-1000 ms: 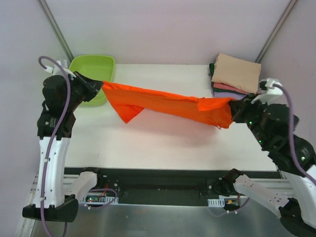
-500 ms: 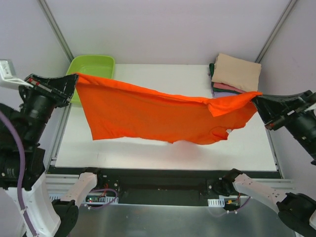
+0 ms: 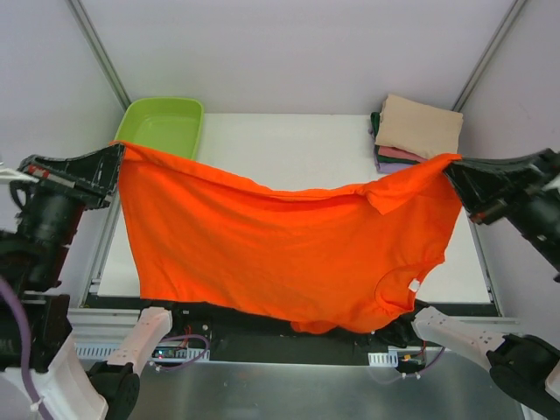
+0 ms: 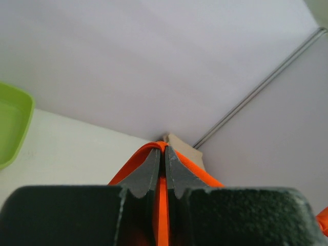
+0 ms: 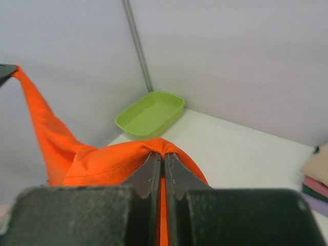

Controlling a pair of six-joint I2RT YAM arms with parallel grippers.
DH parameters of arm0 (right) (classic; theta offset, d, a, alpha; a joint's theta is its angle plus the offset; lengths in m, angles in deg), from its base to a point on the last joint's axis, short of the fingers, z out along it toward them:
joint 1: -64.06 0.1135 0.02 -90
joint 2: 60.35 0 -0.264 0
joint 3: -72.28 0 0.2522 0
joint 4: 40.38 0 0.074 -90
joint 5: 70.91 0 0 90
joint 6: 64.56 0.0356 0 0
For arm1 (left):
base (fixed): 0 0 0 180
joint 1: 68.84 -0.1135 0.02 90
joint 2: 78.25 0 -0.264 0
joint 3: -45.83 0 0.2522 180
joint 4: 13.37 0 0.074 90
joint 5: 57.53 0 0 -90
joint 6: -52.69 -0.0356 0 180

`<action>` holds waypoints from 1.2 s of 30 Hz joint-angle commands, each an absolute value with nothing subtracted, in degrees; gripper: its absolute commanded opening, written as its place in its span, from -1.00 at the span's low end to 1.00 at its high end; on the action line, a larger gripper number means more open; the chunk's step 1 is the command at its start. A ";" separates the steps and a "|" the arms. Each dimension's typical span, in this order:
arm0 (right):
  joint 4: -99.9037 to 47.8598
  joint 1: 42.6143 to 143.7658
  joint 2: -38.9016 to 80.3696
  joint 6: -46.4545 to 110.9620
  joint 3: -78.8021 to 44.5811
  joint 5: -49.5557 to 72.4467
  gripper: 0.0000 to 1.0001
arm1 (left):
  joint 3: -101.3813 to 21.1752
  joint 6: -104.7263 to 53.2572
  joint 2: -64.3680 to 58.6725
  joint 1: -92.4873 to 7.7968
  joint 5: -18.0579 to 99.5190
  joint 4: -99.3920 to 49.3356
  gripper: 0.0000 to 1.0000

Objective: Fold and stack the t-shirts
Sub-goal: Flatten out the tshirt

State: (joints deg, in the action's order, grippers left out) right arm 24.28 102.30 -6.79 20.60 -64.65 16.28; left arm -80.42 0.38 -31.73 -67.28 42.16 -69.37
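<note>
The orange t-shirt [image 3: 280, 254] is held spread out in the air above the table [image 3: 289, 140]. One corner is clamped in the closed left hand [image 3: 115, 162] over the left edge, and another in the closed right hand [image 3: 452, 172] over the right edge. A stack of folded t-shirts [image 3: 418, 131] is seen at the far right corner.

Soft, even light is filling all three views, tinting the walls pale lilac and throwing no hard shadows. In the top view the white table [image 3: 289, 140] is running close to overexposed, while the orange t-shirt [image 3: 280, 254] is glowing saturated, its folds showing as gentle darker bands. Along the bottom of each wrist view, the left gripper [image 4: 163, 156] and right gripper [image 5: 162, 160] are blurring out of focus.
</note>
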 commanded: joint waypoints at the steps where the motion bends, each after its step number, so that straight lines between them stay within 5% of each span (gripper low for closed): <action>1: 17.26 102.12 -5.24 16.13 -55.32 27.41 -0.99 | -70.10 0.92 -29.91 -66.82 38.80 -68.27 -1.00; 7: 7.86 100.72 0.46 12.17 -41.87 41.22 -0.99 | -53.14 5.47 -26.14 -66.74 30.02 -65.46 -1.00; 14: 0.02 88.95 12.05 17.61 -34.65 30.44 -0.99 | -40.45 6.02 -14.03 -66.74 25.44 -56.14 -1.00; 27: -9.83 77.25 39.56 23.24 -37.79 12.68 -0.99 | -53.96 2.59 22.88 -66.82 30.27 -50.25 -1.00; 36: -9.66 75.49 52.94 21.93 -44.83 9.86 -0.99 | -64.26 1.01 36.44 -66.74 31.59 -50.07 -1.00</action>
State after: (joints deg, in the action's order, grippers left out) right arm -6.96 76.07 51.86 22.00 -40.76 12.52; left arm -59.70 2.69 34.95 -67.28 30.56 -51.05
